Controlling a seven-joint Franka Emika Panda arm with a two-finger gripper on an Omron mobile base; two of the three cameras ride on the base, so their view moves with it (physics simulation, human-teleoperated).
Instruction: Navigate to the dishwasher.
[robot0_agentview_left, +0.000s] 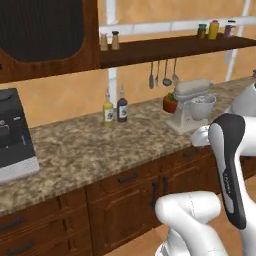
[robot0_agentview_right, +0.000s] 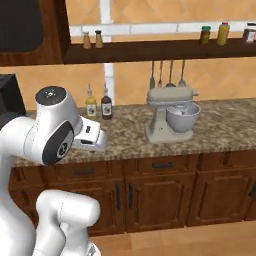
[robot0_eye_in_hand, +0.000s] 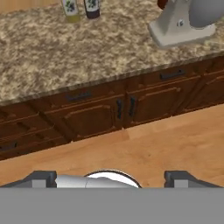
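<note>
- The gripper (robot0_eye_in_hand: 111, 177) is hanging empty over the wooden floor (robot0_eye_in_hand: 175, 140), its two dark fingertips (robot0_eye_in_hand: 41, 178) standing wide apart at the bottom of the hand view with nothing between them.
- The arm is sitting folded and tucked close over the base, and judging by the task that is a good posture to drive in, since nothing is reaching toward the counter.
- Just beyond the gripper, a run of brown wooden cabinet doors (robot0_eye_in_hand: 94, 118) and drawers is facing the robot beneath the granite countertop (robot0_agentview_left: 100, 145).
- On the countertop, a stand mixer (robot0_agentview_right: 170, 116) is sitting to the right, with two bottles (robot0_agentview_left: 114, 106) standing side by side to the left of the stand mixer and a little further back.
- Left of the stand mixer, at the far end of the countertop, a dark appliance (robot0_agentview_left: 12, 135) is sitting at the edge of the left base view; I cannot tell what kind it is.
- Above the stand mixer, utensils (robot0_agentview_right: 167, 75) are hanging under a wooden shelf (robot0_agentview_left: 165, 49) carrying small jars.
- The dishwasher, with its grey metallic front, is appearing nowhere among these wooden fronts, so I judge it is lying off to one side, and which side I cannot tell.
- To do this step well, the base should be travelling parallel to the cabinet fronts, keeping clear of the handles, and watching for a flat grey panel with a bar handle.
</note>
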